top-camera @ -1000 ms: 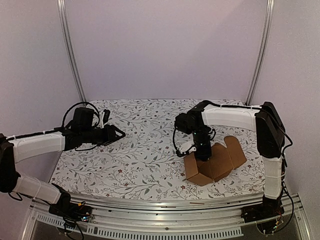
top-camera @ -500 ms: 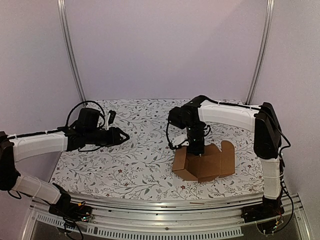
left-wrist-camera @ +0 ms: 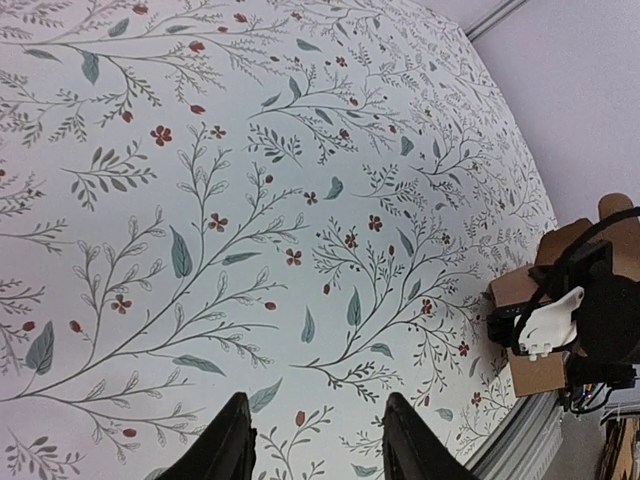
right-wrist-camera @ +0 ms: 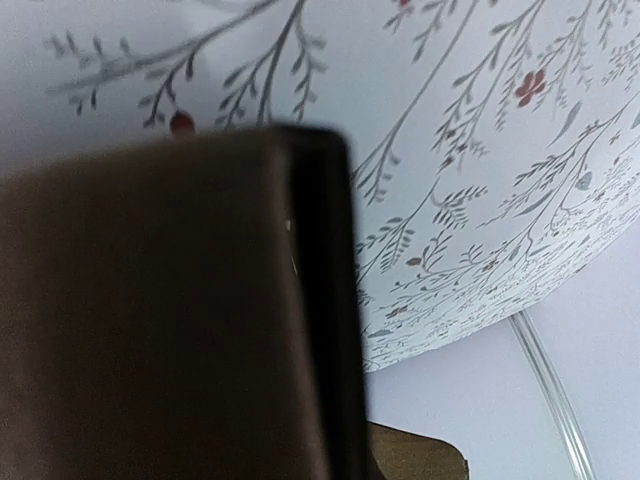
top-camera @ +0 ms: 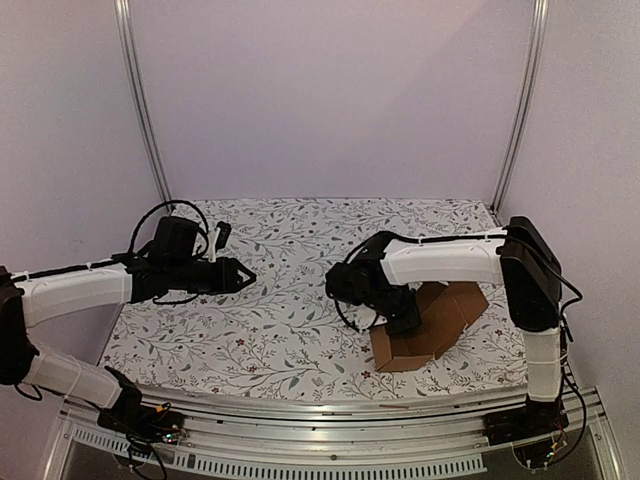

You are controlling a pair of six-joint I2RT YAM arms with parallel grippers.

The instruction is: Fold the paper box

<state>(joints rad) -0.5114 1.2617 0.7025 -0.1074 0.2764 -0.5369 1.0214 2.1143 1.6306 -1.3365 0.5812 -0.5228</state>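
The paper box [top-camera: 440,320] is a plain brown carton, partly formed, standing at the right front of the table with flaps up behind it. My right gripper [top-camera: 402,318] is low at its left wall and shut on that wall. In the right wrist view a blurred brown panel [right-wrist-camera: 150,320] fills the left, pressed against a dark finger [right-wrist-camera: 325,300]; my right gripper [right-wrist-camera: 300,160] is mostly hidden by it. My left gripper [top-camera: 240,275] hovers open over the table's left middle, far from the box. In the left wrist view the gripper [left-wrist-camera: 315,440] holds nothing, and the box [left-wrist-camera: 540,372] shows at the far right.
A flowered cloth [top-camera: 290,330] covers the table. The metal front rail [top-camera: 300,405] runs along the near edge, close to the box. Two upright frame posts [top-camera: 140,100] stand at the back corners, against plain walls.
The right gripper has shut on the box wall. It carried the box left, then back right, and the arm now lies lower. The left gripper has barely moved.
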